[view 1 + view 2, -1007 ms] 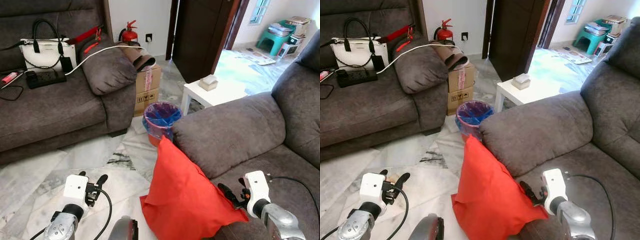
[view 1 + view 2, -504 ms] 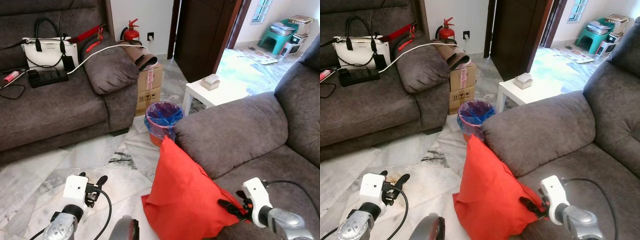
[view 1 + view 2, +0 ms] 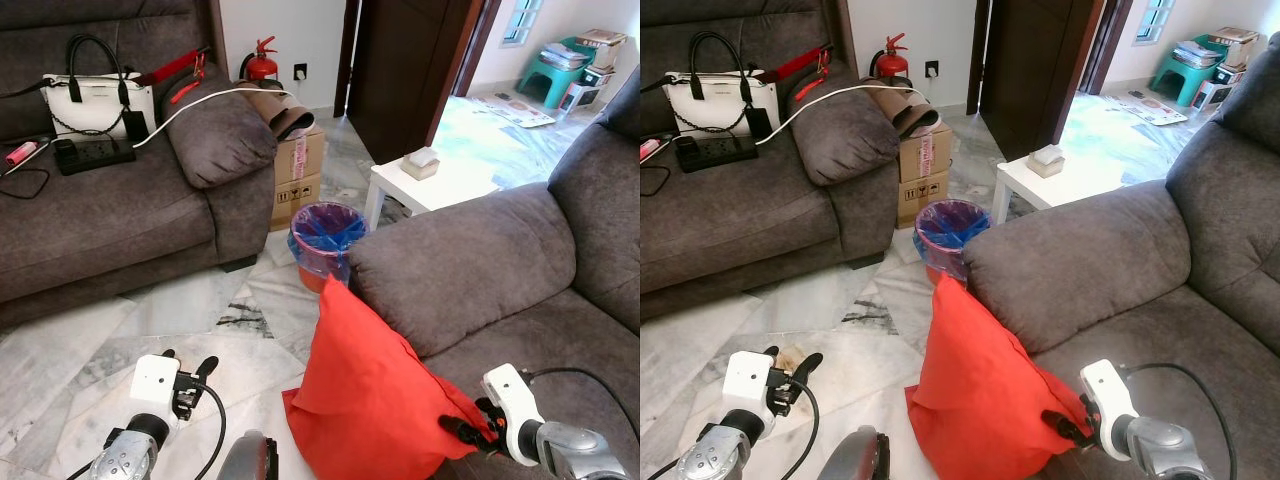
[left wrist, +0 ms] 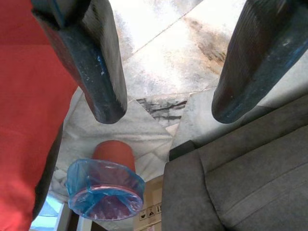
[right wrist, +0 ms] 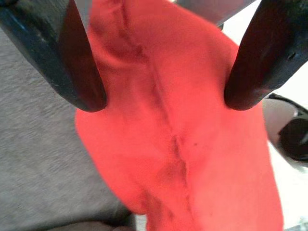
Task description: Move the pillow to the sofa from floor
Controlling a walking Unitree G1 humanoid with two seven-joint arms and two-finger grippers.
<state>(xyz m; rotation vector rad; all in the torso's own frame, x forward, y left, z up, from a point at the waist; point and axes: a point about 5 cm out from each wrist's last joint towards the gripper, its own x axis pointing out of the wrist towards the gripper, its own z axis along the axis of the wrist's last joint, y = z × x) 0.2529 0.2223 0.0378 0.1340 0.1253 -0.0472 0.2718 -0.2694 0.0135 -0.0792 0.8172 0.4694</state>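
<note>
Currently: red pillow point(image 3: 370, 390) standing on edge on marble floor point(image 3: 120, 330), leaning against front of grey sofa point(image 3: 480, 270) at its armrest. Lower right corner of pillow meets right gripper point(image 3: 462, 432), low beside sofa seat. In right wrist view, 2 black fingers point(image 5: 62, 53) spread apart with pillow corner between them, pads near fabric; contact not resolvable. Left gripper point(image 3: 190, 375) above bare floor, well left of pillow, 2 fingers point(image 4: 91, 62) parted, holding nothing.

Behind pillow: red waste bin point(image 3: 325, 240) with blue liner, just beside armrest. Cardboard box point(image 3: 298, 175) beyond bin, against second grey sofa point(image 3: 110, 210). On that sofa: white handbag point(image 3: 95, 100), black power strip point(image 3: 92, 155), white cable point(image 3: 205, 100) across armrest. Red fire extinguisher point(image 3: 261, 65) at wall. Small white table point(image 3: 430, 185) with tissue box point(image 3: 418, 163) near open doorway.
</note>
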